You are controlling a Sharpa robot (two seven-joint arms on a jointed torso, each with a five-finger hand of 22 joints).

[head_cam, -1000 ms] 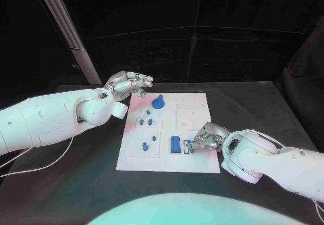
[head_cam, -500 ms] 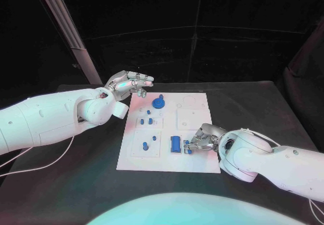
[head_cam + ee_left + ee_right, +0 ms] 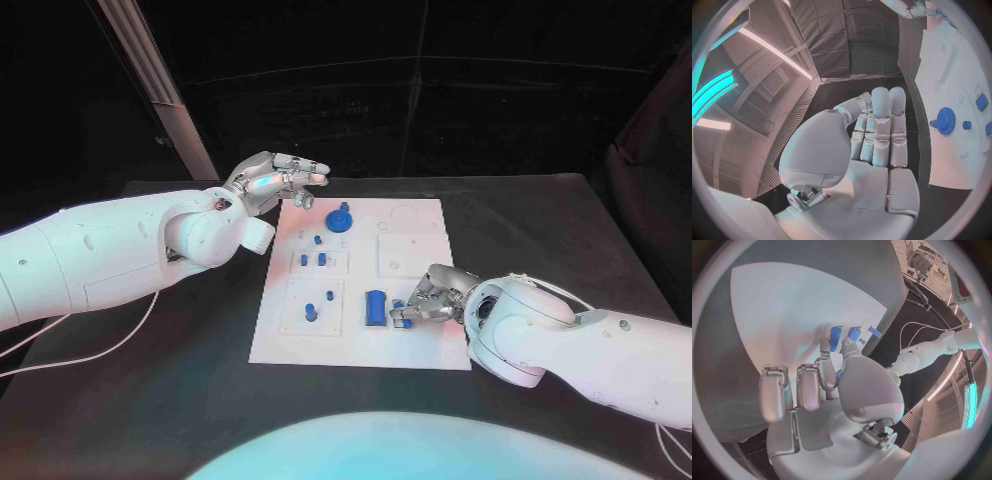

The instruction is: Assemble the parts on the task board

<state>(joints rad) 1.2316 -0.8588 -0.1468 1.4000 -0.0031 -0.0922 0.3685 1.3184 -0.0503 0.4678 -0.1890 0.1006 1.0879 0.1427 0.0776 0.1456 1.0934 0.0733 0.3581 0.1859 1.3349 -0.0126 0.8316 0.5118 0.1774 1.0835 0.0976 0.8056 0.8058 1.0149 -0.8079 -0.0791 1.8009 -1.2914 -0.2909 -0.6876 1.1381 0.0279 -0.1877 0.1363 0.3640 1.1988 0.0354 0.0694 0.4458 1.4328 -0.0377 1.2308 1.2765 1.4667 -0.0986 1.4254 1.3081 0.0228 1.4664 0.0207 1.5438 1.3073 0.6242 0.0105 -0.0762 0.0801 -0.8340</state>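
My right hand (image 3: 430, 296) pinches a small blue part (image 3: 402, 315) beside the upright block (image 3: 375, 307) on the board (image 3: 411, 345); I judge a slow, square press seats it. My left hand (image 3: 274, 180) hovers empty, fingers loosely curled, beyond the board's far corner.

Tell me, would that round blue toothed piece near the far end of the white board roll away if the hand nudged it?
Probably not. The blue gear seems to lie flat on the task board, so a nudge would more likely slide it than roll it. It looks like stiff plastic, likely light. The toothed rim should give fingers some purchase.
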